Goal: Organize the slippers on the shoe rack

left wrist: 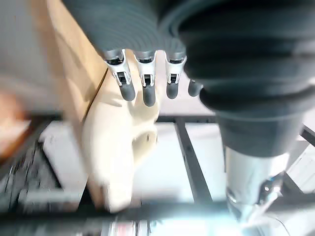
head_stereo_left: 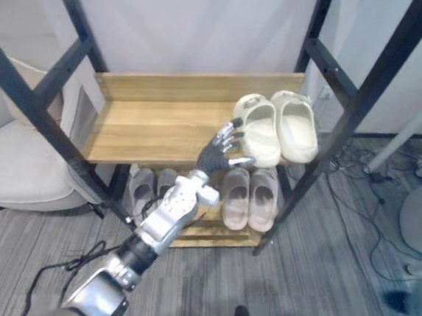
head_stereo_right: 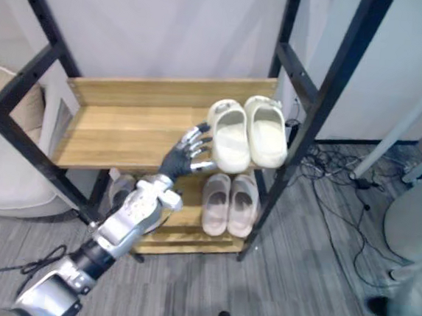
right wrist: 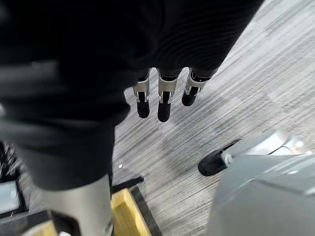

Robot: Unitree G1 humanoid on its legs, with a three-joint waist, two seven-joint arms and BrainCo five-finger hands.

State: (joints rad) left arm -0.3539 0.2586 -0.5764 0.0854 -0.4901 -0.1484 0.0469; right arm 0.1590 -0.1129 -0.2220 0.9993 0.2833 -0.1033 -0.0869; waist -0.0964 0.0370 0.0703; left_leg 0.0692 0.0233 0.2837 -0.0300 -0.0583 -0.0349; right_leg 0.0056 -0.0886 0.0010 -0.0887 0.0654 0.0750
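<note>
The left robot hand point(head_stereo_left: 223, 148), fingers apart and empty, is just left of the cream slippers point(head_stereo_left: 280, 127), at the upper shelf's point(head_stereo_left: 155, 123) right edge.

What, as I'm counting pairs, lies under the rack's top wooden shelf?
On the lower shelf: a beige pair of slippers in plain sight and a grey pair, partly covered by the left robot arm. Anything further back is hidden.

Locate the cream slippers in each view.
Left eye view: cream slippers at the wooden top shelf's right end, beside the left hand.
Right eye view: the pair at the same spot.
Left wrist view: one slipper just past the fingers.
Right wrist view: right hand over grey floor.
Shared landmark: the wooden shelf.
</note>
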